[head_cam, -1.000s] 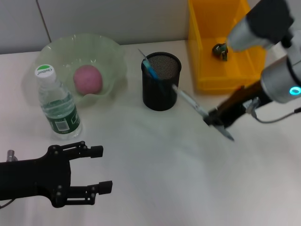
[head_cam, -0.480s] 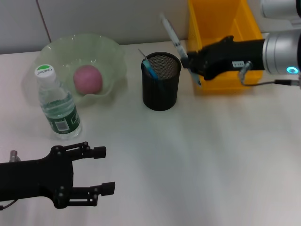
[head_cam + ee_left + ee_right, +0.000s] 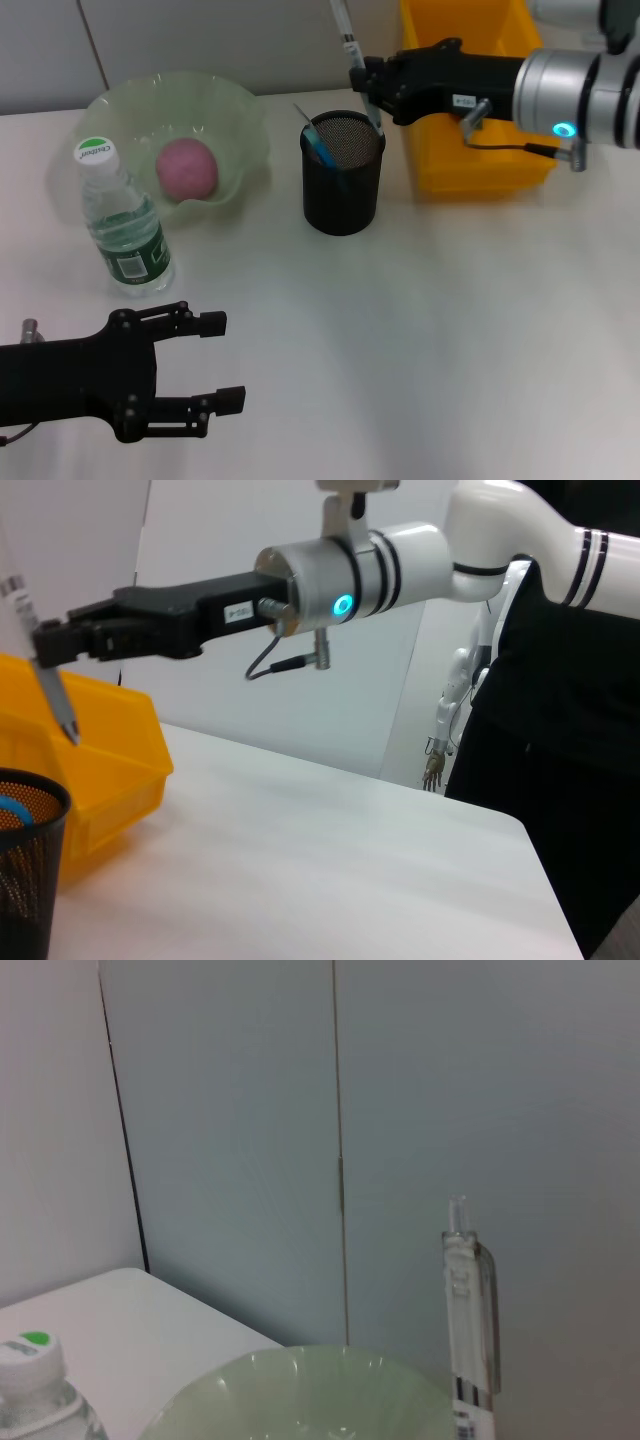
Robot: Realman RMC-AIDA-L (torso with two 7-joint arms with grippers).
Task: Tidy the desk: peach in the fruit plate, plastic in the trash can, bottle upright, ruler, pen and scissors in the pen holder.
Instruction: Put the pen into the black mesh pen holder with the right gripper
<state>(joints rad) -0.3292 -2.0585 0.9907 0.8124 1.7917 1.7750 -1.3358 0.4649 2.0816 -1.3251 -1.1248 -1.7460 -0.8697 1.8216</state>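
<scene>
Your right gripper [image 3: 372, 88] has swung in from the open desk over the past second and now sits just above the far rim of the pen holder [image 3: 343, 172], clamped on the pen [image 3: 350, 45]. The pen, carried low and slanted a second ago, now stands nearly upright with its tip pointing down over the holder's mouth; the left wrist view confirms the tip hangs above the rim, not yet inside. A blue-handled item already stands in the holder. The peach [image 3: 186, 168] lies in the fruit plate [image 3: 235, 108], the bottle [image 3: 121, 218] stands upright beside it, and the trash can [image 3: 440, 150] holds a small dark object. Your left gripper [image 3: 215, 360] is parked near the front edge, fingers spread and empty. Judgement: the pen awaits lowering and release.
</scene>
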